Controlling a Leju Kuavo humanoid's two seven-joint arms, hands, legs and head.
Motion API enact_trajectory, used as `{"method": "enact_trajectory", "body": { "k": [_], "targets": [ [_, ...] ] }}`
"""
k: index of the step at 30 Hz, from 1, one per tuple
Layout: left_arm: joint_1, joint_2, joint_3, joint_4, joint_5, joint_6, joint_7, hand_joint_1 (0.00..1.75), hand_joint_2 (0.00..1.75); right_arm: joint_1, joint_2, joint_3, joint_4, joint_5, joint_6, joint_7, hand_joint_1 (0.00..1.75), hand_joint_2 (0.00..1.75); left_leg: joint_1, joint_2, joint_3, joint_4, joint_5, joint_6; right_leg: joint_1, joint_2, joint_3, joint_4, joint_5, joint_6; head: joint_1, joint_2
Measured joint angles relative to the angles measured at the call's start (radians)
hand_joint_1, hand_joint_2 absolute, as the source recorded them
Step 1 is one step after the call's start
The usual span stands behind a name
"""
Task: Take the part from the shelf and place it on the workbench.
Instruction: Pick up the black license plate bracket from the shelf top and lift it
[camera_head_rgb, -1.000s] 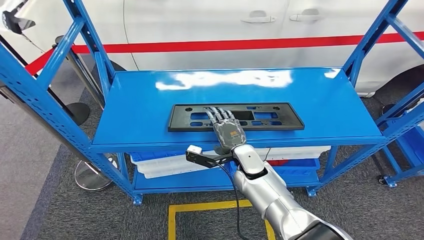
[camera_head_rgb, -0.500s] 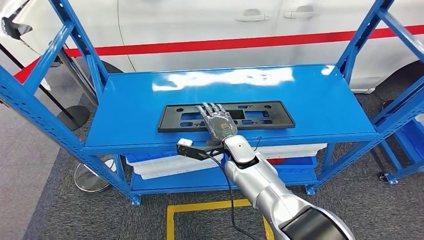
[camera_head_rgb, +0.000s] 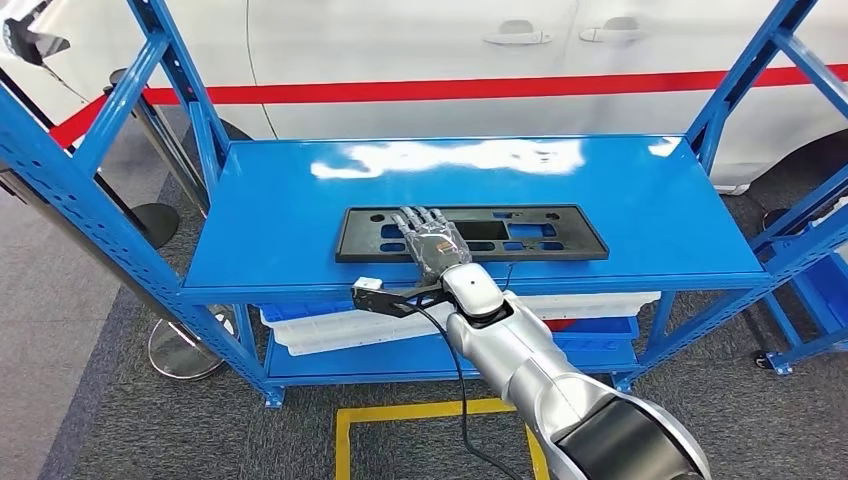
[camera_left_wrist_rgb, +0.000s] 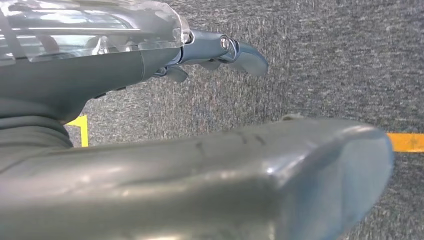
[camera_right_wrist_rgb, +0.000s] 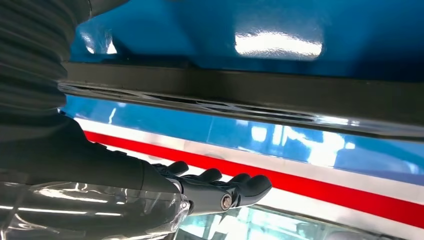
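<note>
With the right hand (camera_head_rgb: 432, 243) held just above the part, fingers only starting to close, the part could not yet be pushed along the shelf (camera_head_rgb: 280, 200) or lifted.

A glossy blue metal shelf (camera_head_rgb: 300, 200) on perforated blue uprights carried a long, flat black plastic part with rectangular cut-outs (camera_head_rgb: 560, 232), lying lengthwise near its front edge. The lower blue tier (camera_head_rgb: 400, 358) held white plastic trays (camera_head_rgb: 330, 328). The rack stood on grey carpeted floor (camera_head_rgb: 120, 420).
</note>
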Motion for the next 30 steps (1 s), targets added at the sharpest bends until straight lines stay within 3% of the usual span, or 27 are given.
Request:
{"method": "enact_trajectory", "body": {
  "k": [1, 3, 6, 8, 10, 11, 12, 13, 16, 18, 21, 23, 26, 27, 28, 30],
  "targets": [
    [0.0, -0.001, 0.002, 0.0, 0.002, 0.002, -0.001, 0.0, 0.0, -0.008, 0.001, 0.011, 0.005, -0.003, 0.008, 0.007, 1.61, 1.75, -0.002, 0.0, -0.001, 0.002, -0.002, -0.004, 0.002, 0.0, 0.027, -0.059, 0.021, -0.005, 0.0, 0.0],
    [0.0, -0.003, 0.005, 0.0, 0.006, 0.006, -0.005, 0.0, 0.0, -0.024, 0.003, 0.035, 0.016, -0.009, 0.022, 0.027, 1.61, 1.75, -0.006, 0.0, -0.004, 0.002, -0.003, -0.013, 0.008, 0.001, 0.048, -0.11, 0.03, -0.014, 0.0, 0.0],
    [0.001, -0.005, 0.007, 0.0, 0.009, 0.009, -0.011, 0.0, 0.0, -0.034, 0.005, 0.064, 0.031, -0.01, 0.031, 0.051, 1.68, 1.75, -0.004, 0.001, -0.005, 0.009, -0.012, -0.029, 0.005, 0.0, 0.053, -0.122, 0.034, -0.031, 0.0, 0.0],
    [0.001, -0.006, 0.008, 0.0, 0.009, 0.01, -0.012, 0.0, 0.0, -0.039, 0.009, 0.075, 0.037, -0.01, 0.033, 0.056, 1.75, 1.75, -0.003, 0.002, -0.036, 0.082, -0.057, -0.036, 0.0, -0.002, 0.058, -0.13, 0.038, -0.042, 0.0, 0.0],
    [0.002, -0.006, 0.008, 0.0, 0.011, 0.01, -0.015, 0.0, 0.0, -0.044, 0.01, 0.085, 0.045, -0.009, 0.041, 0.061, 1.75, 1.75, -0.002, 0.002, -0.098, 0.215, -0.119, -0.041, 0.002, -0.002, 0.058, -0.13, 0.036, -0.047, 0.0, 0.0],
    [0.003, -0.006, 0.008, 0.0, 0.013, 0.01, -0.018, 0.0, 0.0, -0.045, 0.011, 0.092, 0.05, -0.008, 0.046, 0.067, 1.75, 1.75, -0.002, 0.002, -0.123, 0.266, -0.134, -0.043, 0.003, -0.003, 0.058, -0.129, 0.035, -0.048, 0.0, 0.0],
    [0.004, -0.006, 0.008, 0.0, 0.016, 0.009, -0.023, 0.0, 0.0, -0.049, 0.011, 0.098, 0.056, -0.006, 0.052, 0.073, 1.75, 1.75, -0.002, 0.002, -0.133, 0.283, -0.129, -0.044, 0.004, -0.002, 0.059, -0.127, 0.034, -0.048, 0.0, 0.0],
    [0.005, -0.006, 0.008, 0.0, 0.018, 0.009, -0.026, 0.0, 0.0, -0.054, 0.011, 0.104, 0.062, -0.004, 0.057, 0.078, 1.75, 1.75, -0.001, 0.002, -0.122, 0.259, -0.105, -0.044, 0.003, -0.002, 0.06, -0.125, 0.032, -0.047, 0.0, 0.0],
    [0.006, -0.006, 0.008, 0.0, 0.022, 0.008, -0.026, 0.0, 0.0, -0.082, 0.012, 0.116, 0.077, -0.003, 0.064, 0.09, 1.75, 1.75, -0.002, 0.003, -0.032, 0.067, -0.014, -0.037, 0.004, 0.0, 0.063, -0.114, 0.023, -0.037, 0.0, 0.0],
    [0.006, -0.007, 0.008, 0.0, 0.023, 0.008, -0.02, 0.0, 0.0, -0.099, 0.012, 0.118, 0.086, -0.004, 0.068, 0.099, 1.75, 1.75, -0.005, 0.002, -0.007, 0.013, -0.006, -0.027, 0.008, -0.001, 0.062, -0.111, 0.02, -0.028, 0.0, 0.0],
    [0.006, -0.008, 0.008, 0.0, 0.026, 0.009, -0.012, 0.0, 0.0, -0.114, 0.012, 0.118, 0.095, -0.006, 0.076, 0.107, 1.74, 1.75, -0.003, 0.002, -0.004, 0.005, 0.0, -0.009, 0.008, -0.001, 0.06, -0.105, 0.014, -0.014, 0.0, 0.0],
    [0.004, -0.01, 0.008, 0.0, 0.027, 0.01, -0.01, 0.0, 0.0, -0.119, 0.011, 0.118, 0.101, -0.006, 0.08, 0.108, 1.71, 1.75, 0.0, 0.004, -0.002, -0.001, 0.004, 0.002, 0.004, -0.001, 0.032, -0.041, -0.027, -0.001, 0.0, 0.0],
    [0.004, -0.01, 0.008, 0.0, 0.028, 0.011, -0.008, 0.0, 0.0, -0.123, 0.01, 0.118, 0.109, -0.009, 0.081, 0.11, 1.71, 1.75, -0.001, 0.005, -0.004, -0.001, 0.005, 0.007, -0.001, -0.001, -0.059, 0.151, -0.112, 0.01, 0.0, 0.0],
    [0.004, -0.011, 0.008, 0.0, 0.028, 0.011, -0.006, 0.0, 0.0, -0.124, 0.009, 0.118, 0.112, -0.01, 0.081, 0.111, 1.73, 1.75, -0.001, 0.005, -0.004, -0.001, 0.005, 0.007, -0.002, -0.001, -0.072, 0.177, -0.112, 0.011, 0.0, 0.0],
    [0.004, -0.012, 0.008, 0.0, 0.029, 0.011, -0.005, 0.0, 0.0, -0.125, 0.009, 0.118, 0.114, -0.011, 0.082, 0.112, 1.75, 1.75, -0.001, 0.004, -0.003, 0.0, 0.005, 0.007, -0.002, -0.002, -0.066, 0.165, -0.094, 0.01, 0.0, 0.0],
    [0.002, -0.014, 0.008, 0.0, 0.031, 0.014, 0.0, 0.0, 0.0, -0.131, 0.009, 0.12, 0.117, -0.014, 0.087, 0.115, 1.75, 1.75, -0.001, 0.002, 0.0, 0.001, 0.004, 0.005, -0.001, -0.002, -0.003, 0.04, -0.025, 0.003, 0.0, 0.0]
  ]
}}
